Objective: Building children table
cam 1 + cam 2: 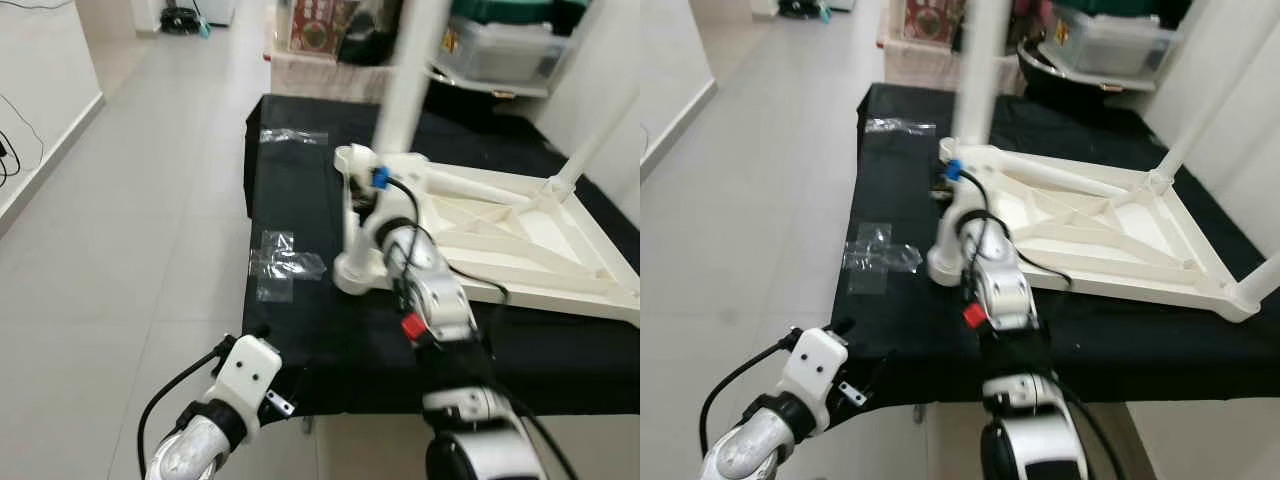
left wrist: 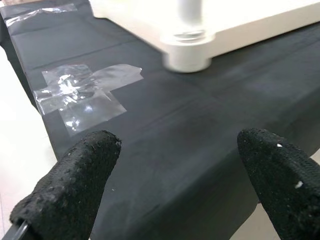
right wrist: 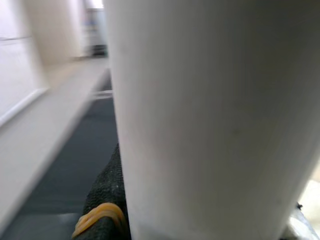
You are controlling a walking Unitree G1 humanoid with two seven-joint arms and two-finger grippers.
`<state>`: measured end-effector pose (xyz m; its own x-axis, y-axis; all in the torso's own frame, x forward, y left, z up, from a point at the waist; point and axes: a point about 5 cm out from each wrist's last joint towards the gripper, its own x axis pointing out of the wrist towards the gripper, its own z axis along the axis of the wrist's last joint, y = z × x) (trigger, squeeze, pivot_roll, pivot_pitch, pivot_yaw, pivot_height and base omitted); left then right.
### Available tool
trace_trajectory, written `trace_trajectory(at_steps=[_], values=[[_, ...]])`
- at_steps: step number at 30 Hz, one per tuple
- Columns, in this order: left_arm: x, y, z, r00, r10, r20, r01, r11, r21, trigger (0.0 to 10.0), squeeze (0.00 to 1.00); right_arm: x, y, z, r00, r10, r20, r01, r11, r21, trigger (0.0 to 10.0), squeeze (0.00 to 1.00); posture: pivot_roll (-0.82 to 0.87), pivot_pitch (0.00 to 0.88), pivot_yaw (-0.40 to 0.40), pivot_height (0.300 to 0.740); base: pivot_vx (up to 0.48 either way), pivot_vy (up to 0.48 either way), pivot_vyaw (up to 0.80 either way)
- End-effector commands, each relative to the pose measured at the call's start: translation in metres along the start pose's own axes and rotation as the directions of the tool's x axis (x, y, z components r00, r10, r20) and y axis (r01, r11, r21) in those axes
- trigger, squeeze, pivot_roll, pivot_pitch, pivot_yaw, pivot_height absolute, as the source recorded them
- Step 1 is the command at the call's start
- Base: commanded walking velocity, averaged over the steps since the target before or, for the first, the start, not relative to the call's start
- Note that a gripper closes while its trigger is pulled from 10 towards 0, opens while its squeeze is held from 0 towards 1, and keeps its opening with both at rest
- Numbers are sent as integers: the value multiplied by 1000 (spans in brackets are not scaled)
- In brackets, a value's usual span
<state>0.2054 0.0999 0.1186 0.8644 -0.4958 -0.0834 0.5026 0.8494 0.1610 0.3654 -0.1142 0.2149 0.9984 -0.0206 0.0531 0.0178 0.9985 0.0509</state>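
Left tool (image 2: 175,175) hovers released, fingers (image 2: 75,185) spread wide, over the near left edge of the black tabletop (image 1: 300,330). Crumpled clear plastic (image 1: 282,262) lies flat just beyond it. We see the white children's table (image 1: 500,240) upside down, centre to right. Right tool (image 1: 362,205) reaches to its near-left corner, beside a white leg (image 3: 210,120); its grip we cannot tell.
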Motion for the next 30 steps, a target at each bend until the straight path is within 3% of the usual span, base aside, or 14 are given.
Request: trace_trajectory(at_steps=[1, 4, 5, 7, 8, 12, 13, 14, 18, 21, 22, 24, 25, 30], values=[[0, -4, -4, 1000, -17, -19, 17, 1000, -6, 10000, 0, -5, -8, -24, 989, -90, -113, 85, 995, -52, 0, 0, 139, 96, -138, 740, 0, 0, 0], [1, -4, -4, 1000, -15, -19, 15, 1000, -6, 10000, 0, -7, 7, -21, 994, -73, -80, 75, 997, 21, 0, 0, 142, 95, -139, 740, 0, 0, 0], [1, -3, -4, 1000, -15, -18, 15, 1000, -6, 10000, 0, -7, 16, -17, 999, -24, -42, 27, 998, 65, 10000, 0, 142, 95, -139, 740, 0, 0, 0], [0, -4, -4, 1000, -16, -17, 16, 1000, -7, 10000, 0, -7, 26, -3, 996, 31, 78, -40, 993, 112, 10000, 75, 136, 96, -140, 740, 0, 0, 0], [1, -4, -4, 1000, -16, -17, 16, 1000, -8, 10000, 0, -6, 26, 3, 990, 56, 128, -73, 988, 134, 10000, 1000, 137, 93, -140, 740, 0, 0, 0], [1, -4, -4, 1000, -16, -17, 16, 1000, -9, 10000, 0, 2, 14, 14, 980, 57, 191, -84, 987, 135, 10000, 1000, 137, 91, -143, 740, 0, 0, 0], [1, -4, -4, 1000, -17, -18, 16, 1000, -9, 10000, 0, 6, 8, 16, 981, 43, 190, -70, 988, 141, 10000, 671, 137, 88, -141, 740, 0, 0, 0], [1, -5, -4, 1000, -18, -17, 18, 1000, -9, 10000, 0, 10, 5, 19, 977, 94, 192, -128, 977, 172, 10000, 0, 137, 88, -141, 740, 0, 0, 0], [1, -5, -5, 1000, -19, -17, 19, 1000, -9, 10000, 0, 21, -9, 29, 946, 230, 228, -278, 937, 209, 10000, 0, 134, 80, -137, 740, 0, 0, 0], [2, -5, -5, 1000, -20, -16, 20, 1000, -10, 10000, 0, 13, 2, 32, 691, 687, 223, -722, 647, 245, 10000, 0, 133, 84, -141, 740, 0, 0, 0], [2, -5, -5, 1000, -20, -16, 20, 1000, -10, 10000, 0, 13, 2, 32, 691, 687, 223, -722, 647, 245, 10000, 0, 133, 84, -141, 740, 0, 0, 0], [2, -5, -4, 1000, -20, -16, 19, 1000, -10, 10000, 0, -2, 7, 28, 451, 871, 194, -887, 412, 208, 10000, 0, 139, 84, -145, 740, 0, 0, 0], [2, -5, -4, 1000, -20, -16, 19, 1000, -10, 10000, 0, -2, 7, 28, 451, 871, 194, -887, 412, 208, 10000, 0, 139, 84, -145, 740, 0, 0, 0], [2, -5, -4, 1000, -14, -15, 14, 1000, -10, 10000, 0, -27, 19, 11, 47, 998, 34, -991, 43, 128, 10000, 0, 143, 94, -148, 740, 0, 0, 0]])
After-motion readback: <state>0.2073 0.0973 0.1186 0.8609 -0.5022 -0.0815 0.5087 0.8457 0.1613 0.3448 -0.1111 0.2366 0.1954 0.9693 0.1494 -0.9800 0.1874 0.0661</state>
